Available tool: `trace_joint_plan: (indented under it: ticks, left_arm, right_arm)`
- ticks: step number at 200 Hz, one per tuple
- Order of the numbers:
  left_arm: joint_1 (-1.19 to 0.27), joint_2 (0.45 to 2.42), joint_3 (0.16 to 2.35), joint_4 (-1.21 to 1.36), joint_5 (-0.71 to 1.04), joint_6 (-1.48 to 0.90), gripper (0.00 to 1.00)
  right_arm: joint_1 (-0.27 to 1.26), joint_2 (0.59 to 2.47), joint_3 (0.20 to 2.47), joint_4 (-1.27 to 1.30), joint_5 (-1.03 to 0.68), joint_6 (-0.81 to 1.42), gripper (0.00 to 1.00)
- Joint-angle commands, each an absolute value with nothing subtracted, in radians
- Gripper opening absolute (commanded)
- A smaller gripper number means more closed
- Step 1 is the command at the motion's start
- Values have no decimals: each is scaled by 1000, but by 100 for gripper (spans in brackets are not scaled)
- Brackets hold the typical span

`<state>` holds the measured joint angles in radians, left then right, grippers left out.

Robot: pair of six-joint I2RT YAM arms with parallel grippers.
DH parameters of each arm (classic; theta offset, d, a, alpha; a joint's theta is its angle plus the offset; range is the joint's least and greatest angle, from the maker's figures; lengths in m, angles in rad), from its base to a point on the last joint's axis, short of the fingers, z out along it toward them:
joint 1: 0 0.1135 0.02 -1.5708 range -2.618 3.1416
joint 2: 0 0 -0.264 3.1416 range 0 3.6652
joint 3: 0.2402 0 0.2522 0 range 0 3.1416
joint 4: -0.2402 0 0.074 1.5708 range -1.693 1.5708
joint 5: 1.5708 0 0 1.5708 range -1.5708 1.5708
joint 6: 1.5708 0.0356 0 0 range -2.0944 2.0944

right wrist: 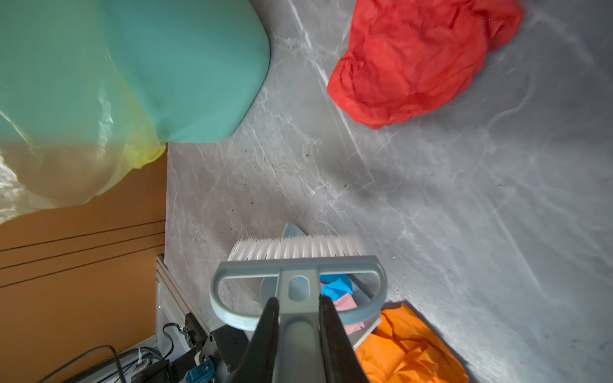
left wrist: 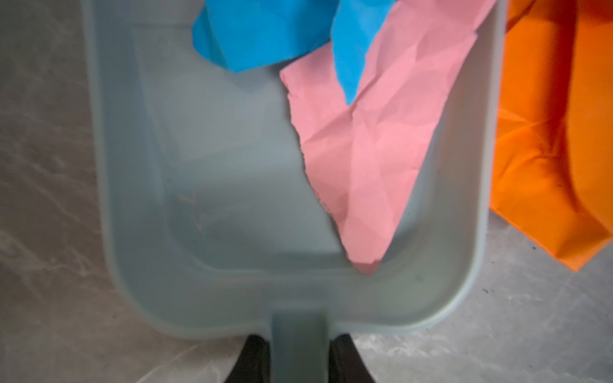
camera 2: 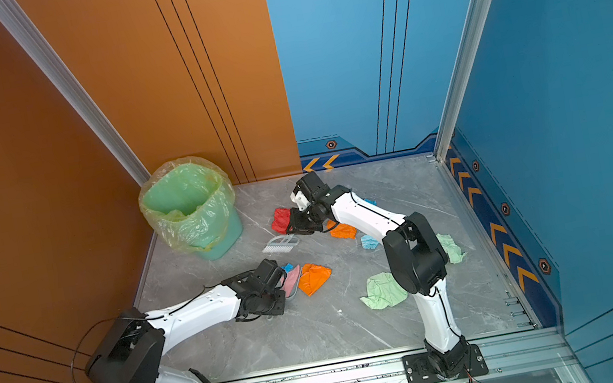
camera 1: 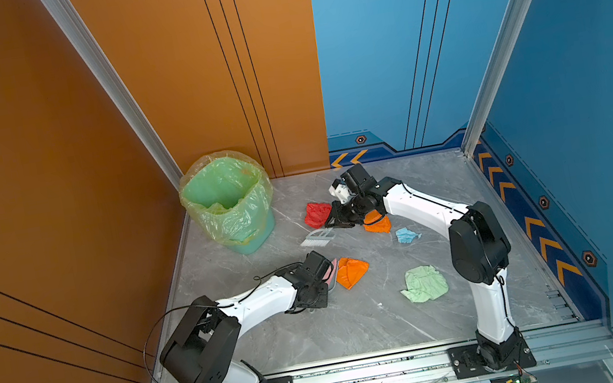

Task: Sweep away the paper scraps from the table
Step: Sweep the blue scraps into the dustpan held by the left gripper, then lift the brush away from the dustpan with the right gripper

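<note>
My left gripper (left wrist: pixel 300 358) is shut on the handle of a pale blue-grey dustpan (left wrist: pixel 232 199) that rests on the table (camera 1: pixel 340 330). A pink scrap (left wrist: pixel 374 149) and a bright blue scrap (left wrist: pixel 265 33) lie in the pan, and an orange scrap (camera 1: pixel 351 271) touches its side. My right gripper (right wrist: pixel 298 315) is shut on the handle of a white-bristled brush (right wrist: pixel 298 248), bristles towards the pan's mouth. A red scrap (camera 1: pixel 317 214), another orange one (camera 1: pixel 378 225), a light blue one (camera 1: pixel 407 234) and a pale green one (camera 1: pixel 424 283) lie loose.
A green bin (camera 1: pixel 228 201) lined with a yellow-green bag stands at the back left corner, close to the brush. A second pale green scrap (camera 2: pixel 451 247) lies behind the right arm. Silver rails and orange and blue walls border the table.
</note>
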<state>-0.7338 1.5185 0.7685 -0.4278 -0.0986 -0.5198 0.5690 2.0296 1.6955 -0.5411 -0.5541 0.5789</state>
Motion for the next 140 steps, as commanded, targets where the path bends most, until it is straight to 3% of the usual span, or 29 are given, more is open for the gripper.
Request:
trace_joint_plan:
  ticks: [1, 65, 140]
  left_arm:
    - [-727, 1546, 755, -446, -47, -512, 0]
    - [-723, 1560, 756, -446, -50, -512, 0]
    - [-723, 1549, 762, -443, -75, -511, 0]
  right_arm:
    - [592, 2027, 1661, -572, -596, 558, 0]
    - [597, 1960, 1586, -593, -740, 648, 0]
    - [541, 1966, 1647, -571, -701, 643, 0]
